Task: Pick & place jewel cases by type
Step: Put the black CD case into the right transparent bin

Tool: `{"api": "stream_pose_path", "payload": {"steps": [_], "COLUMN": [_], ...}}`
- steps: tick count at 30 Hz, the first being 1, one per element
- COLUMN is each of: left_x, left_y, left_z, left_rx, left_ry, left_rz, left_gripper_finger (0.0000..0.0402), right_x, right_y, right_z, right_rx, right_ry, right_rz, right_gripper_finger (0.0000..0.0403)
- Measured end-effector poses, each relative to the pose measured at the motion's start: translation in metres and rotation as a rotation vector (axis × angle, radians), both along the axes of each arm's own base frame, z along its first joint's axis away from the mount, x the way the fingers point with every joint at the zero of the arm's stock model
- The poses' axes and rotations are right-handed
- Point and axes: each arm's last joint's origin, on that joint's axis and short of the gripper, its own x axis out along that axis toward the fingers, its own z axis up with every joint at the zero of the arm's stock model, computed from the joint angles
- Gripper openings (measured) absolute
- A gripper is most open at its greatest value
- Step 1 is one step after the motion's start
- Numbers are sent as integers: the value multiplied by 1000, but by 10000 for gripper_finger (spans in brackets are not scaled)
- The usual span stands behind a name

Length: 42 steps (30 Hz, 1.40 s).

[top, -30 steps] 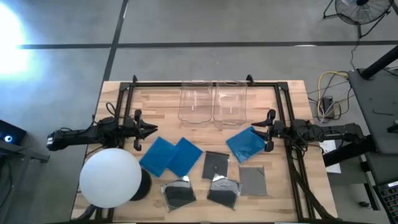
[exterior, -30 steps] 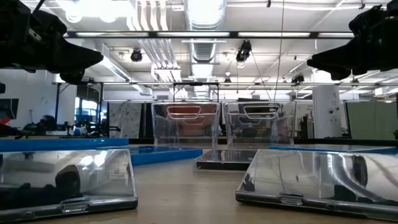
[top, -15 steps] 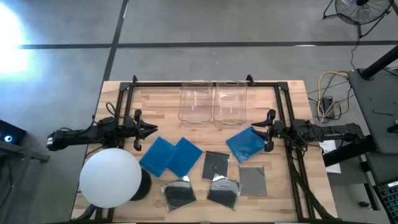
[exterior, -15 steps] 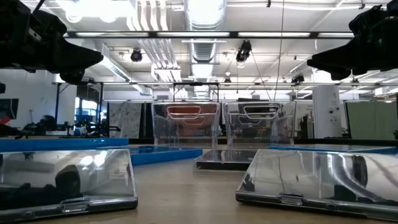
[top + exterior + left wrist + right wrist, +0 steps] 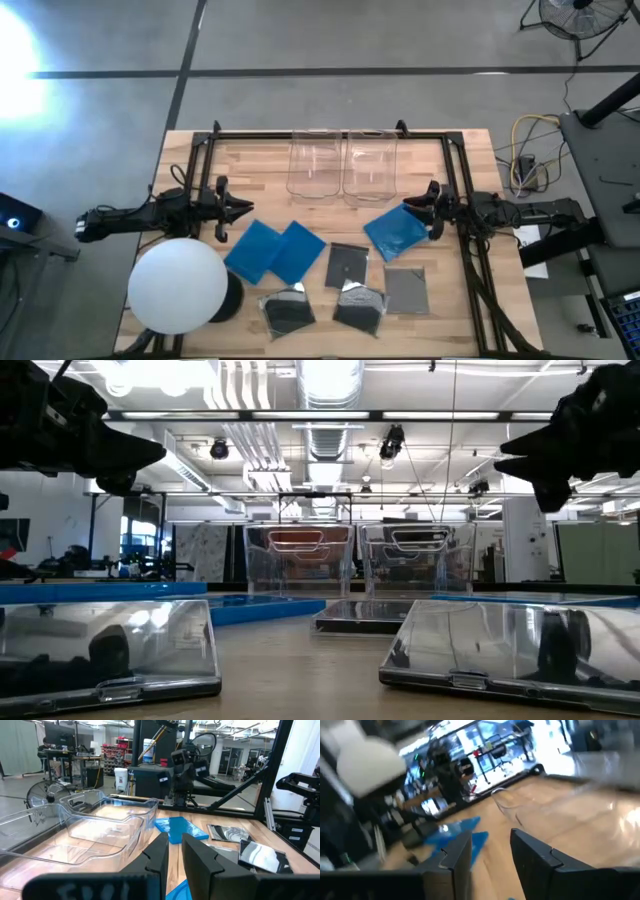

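Three bright blue jewel cases lie flat on the table: two overlapping ones [image 5: 252, 250] [image 5: 297, 252] and one to the right [image 5: 395, 232]. Dark cases rest flat nearer the front: one [image 5: 348, 265], a second [image 5: 287, 310], a third [image 5: 360, 305] and a grey one [image 5: 406, 290]. My left gripper [image 5: 248, 207] hovers shut at the left side, above and just beyond the blue pair. My right gripper [image 5: 408, 207] is open and hovers over the far right corner of the right blue case, touching nothing.
Two clear plastic bins [image 5: 316, 165] [image 5: 370, 165] stand side by side at the table's far middle. A large white sphere [image 5: 177, 285] sits at the near left corner. A black frame [image 5: 330, 133] runs round the table. Bare wood lies between the bins and the cases.
My right gripper has turned a little in place. The left arm and all the cases have kept still.
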Motion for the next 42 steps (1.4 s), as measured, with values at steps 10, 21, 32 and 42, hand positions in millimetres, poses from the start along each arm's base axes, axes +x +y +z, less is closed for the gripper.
{"api": "stream_pose_path", "payload": {"steps": [10, 21, 32, 42], "left_x": [0, 0, 0, -1], "left_y": [0, 0, 0, 5], "left_z": [0, 0, 11, 14], "left_rx": [0, 0, -690, -1049], "left_ry": [0, 0, -186, -335], "left_rz": [0, 0, -18, 90], "left_gripper_finger": [37, 37, 37, 37], "right_x": [4, 13, 41, 64], "right_y": [-4, -7, 7, 14], "right_z": [-4, 18, 11, 56], "right_rx": [661, 825, 1074, 945], "right_ry": [-132, -442, 184, 681], "right_rz": [-154, -222, -85, -50], "right_gripper_finger": [123, 120, 113, 109]}}
